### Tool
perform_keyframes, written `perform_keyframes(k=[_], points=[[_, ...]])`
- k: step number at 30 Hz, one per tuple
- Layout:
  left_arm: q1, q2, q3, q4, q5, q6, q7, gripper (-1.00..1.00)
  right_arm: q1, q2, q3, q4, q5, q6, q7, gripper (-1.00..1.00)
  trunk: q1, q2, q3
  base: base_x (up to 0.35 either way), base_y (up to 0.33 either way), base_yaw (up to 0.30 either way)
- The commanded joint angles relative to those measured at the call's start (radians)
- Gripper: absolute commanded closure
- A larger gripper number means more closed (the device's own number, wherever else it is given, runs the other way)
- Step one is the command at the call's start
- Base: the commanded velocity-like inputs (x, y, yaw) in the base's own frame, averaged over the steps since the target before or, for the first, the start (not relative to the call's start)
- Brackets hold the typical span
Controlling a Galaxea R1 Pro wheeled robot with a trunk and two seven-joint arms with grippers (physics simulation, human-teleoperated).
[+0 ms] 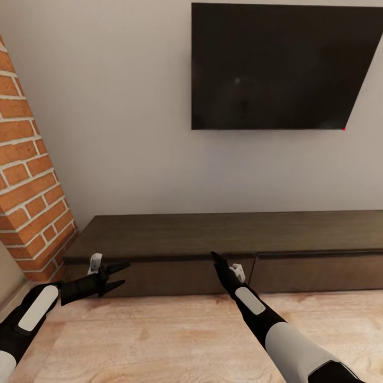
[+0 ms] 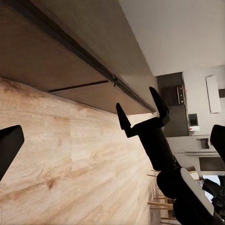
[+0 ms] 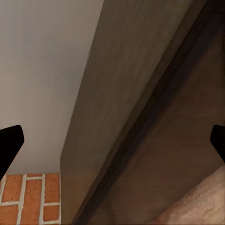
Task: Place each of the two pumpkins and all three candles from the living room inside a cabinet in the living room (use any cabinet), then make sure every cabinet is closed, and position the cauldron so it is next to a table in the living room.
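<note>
The cabinet (image 1: 234, 236) stands against the pale wall, its left end beside a brick column (image 1: 29, 175); every drawer front in view sits flush and shut. A dark wall-mounted screen (image 1: 276, 66) hangs above its right half. The left gripper (image 1: 113, 275) hovers over the wood floor (image 1: 159, 335) just in front of the cabinet's left end, fingers spread apart and holding nothing. The right gripper (image 1: 218, 260) points at the front edge near the seam between two drawer fronts; the left wrist view shows its fingers (image 2: 158, 101) parted and empty. Its tip is close to the cabinet; contact cannot be determined
</note>
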Motion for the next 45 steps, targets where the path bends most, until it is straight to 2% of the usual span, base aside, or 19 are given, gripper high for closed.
perform_keyframes(k=[1, 4, 11, 22, 35, 43, 45], points=[[-0.001, 0.001, -0.002, 0.001, 0.001, 0.003, -0.003, -1.0, -0.001, 0.0, 0.006, 0.001, -0.021, -0.004, 0.004, -1.0, 0.004, -0.008, -0.004, 0.0, 0.0, 0.0], [-0.001, 0.001, -0.002, 0.001, 0.001, 0.003, -0.003, -1.0, -0.001, 0.0, 0.007, 0.001, -0.034, -0.011, 0.001, -1.0, 0.015, -0.029, -0.014, 0.0, 0.0, 0.0], [-0.001, 0.001, -0.002, 0.001, 0.001, 0.003, -0.002, -1.0, -0.001, -0.008, 0.014, 0.0, -0.031, -0.019, -0.001, -1.0, 0.042, -0.078, -0.035, 0.0, 0.0, 0.0], [-0.001, 0.001, -0.002, 0.001, 0.001, 0.003, -0.002, -1.0, -0.001, 0.001, 0.009, 0.001, -0.04, -0.065, -0.001, -1.0, 0.084, -0.155, -0.07, 0.0, 0.0, 0.0], [-0.001, 0.001, -0.002, 0.001, 0.0, 0.003, -0.003, -1.0, -0.001, -0.001, 0.009, 0.001, -0.042, -0.057, 0.017, -1.0, 0.09, -0.158, -0.12, 0.0, 0.0, 0.0], [-0.001, 0.001, -0.002, 0.001, 0.001, 0.003, -0.003, -1.0, -0.001, -0.006, 0.011, 0.001, -0.044, -0.053, 0.076, -1.0, 0.094, -0.16, -0.151, 0.0, 0.0, 0.0], [-0.001, 0.002, -0.002, 0.001, 0.001, 0.003, -0.003, -1.0, -0.001, -0.006, 0.011, 0.001, -0.044, -0.052, 0.085, -1.0, 0.094, -0.16, -0.151, 0.0, 0.0, 0.0]])
